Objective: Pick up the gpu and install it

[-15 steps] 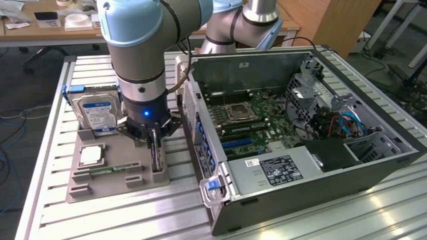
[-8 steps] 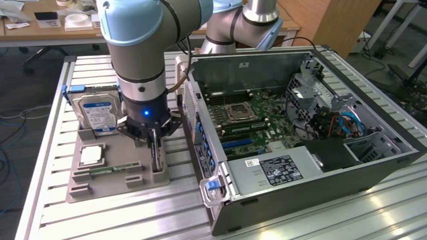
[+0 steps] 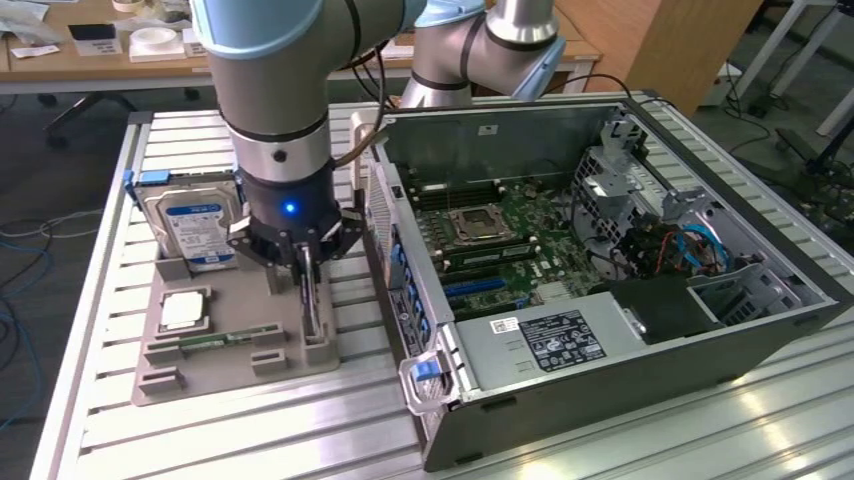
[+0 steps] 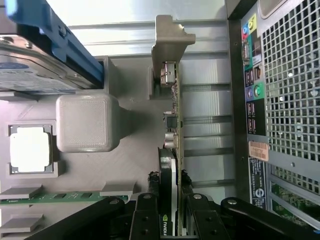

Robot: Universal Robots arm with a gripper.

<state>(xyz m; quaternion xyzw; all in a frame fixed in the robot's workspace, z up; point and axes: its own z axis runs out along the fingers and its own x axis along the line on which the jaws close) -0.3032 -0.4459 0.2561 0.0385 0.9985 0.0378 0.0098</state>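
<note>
Gripper point(image 3: 308, 285) clamped on graphics card point(image 3: 310, 305), card upright on edge in grey tray point(image 3: 200, 378)
Fingers point(image 4: 145, 219) pressed against both faces of the card; its far end sat in a tray post. Narrow strip of slatted table point(image 3: 360, 400) ran between tray and computer case point(image 3: 641, 365), whose side lay open upward. Tray also held a standing hard drive point(image 3: 194, 228) with blue-white label, a square processor point(image 3: 184, 310) and a flat memory stick point(image 3: 220, 338). Case labels were too small to read

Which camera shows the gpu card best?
The wrist view: the gpu stands on edge in the gray holder, green board and black cooler close up, gripper clamped on it. The exterior view shows it as a thin dark strip below the gripper.
</note>
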